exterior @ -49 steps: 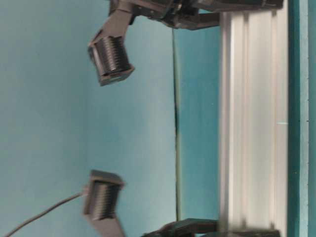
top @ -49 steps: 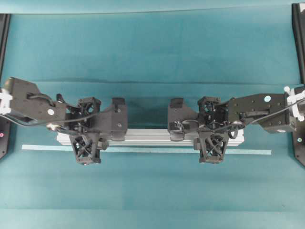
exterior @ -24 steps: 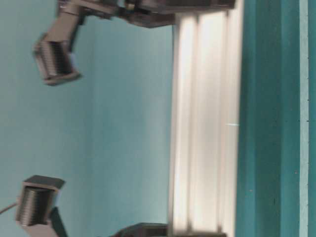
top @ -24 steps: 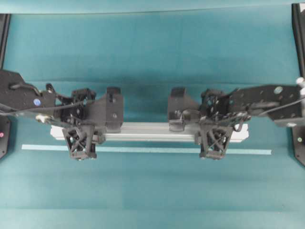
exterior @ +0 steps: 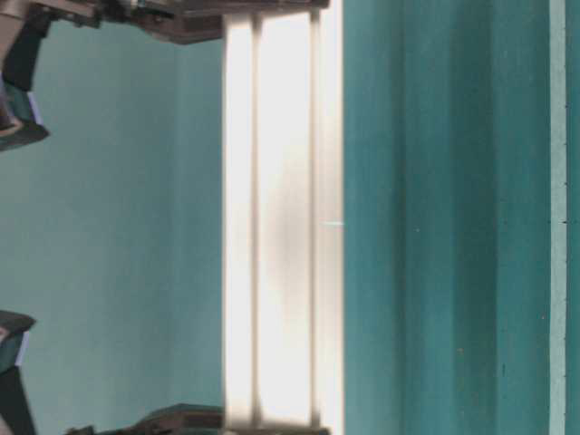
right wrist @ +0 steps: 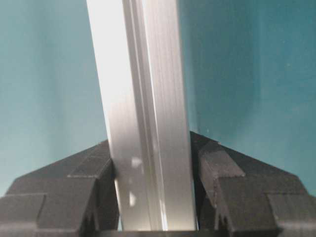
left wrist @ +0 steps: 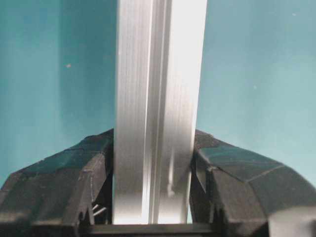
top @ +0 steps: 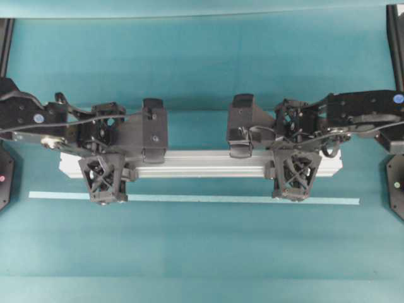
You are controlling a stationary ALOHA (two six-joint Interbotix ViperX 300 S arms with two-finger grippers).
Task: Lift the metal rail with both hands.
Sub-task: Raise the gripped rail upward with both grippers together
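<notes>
The metal rail (top: 202, 163) is a long silver grooved bar lying left to right, held off the teal cloth. My left gripper (top: 104, 159) is shut on the rail near its left end, and my right gripper (top: 295, 158) is shut on it near its right end. In the left wrist view the rail (left wrist: 155, 98) runs straight out between the black fingers (left wrist: 94, 168), which press both its sides. The right wrist view shows the same: the rail (right wrist: 140, 98) clamped between the fingers (right wrist: 217, 168). In the table-level view the rail (exterior: 281, 227) hangs well apart from the cloth.
A thin pale tape strip (top: 189, 198) lies on the cloth just in front of the rail, and shows again at the table-level view's right edge as the strip (exterior: 557, 217). Black frame posts (top: 5, 38) (top: 396, 38) stand at both sides.
Both grippers have risen with the rail held between them. The rail now looks larger from overhead and sits farther from the cloth in the table-level view.
</notes>
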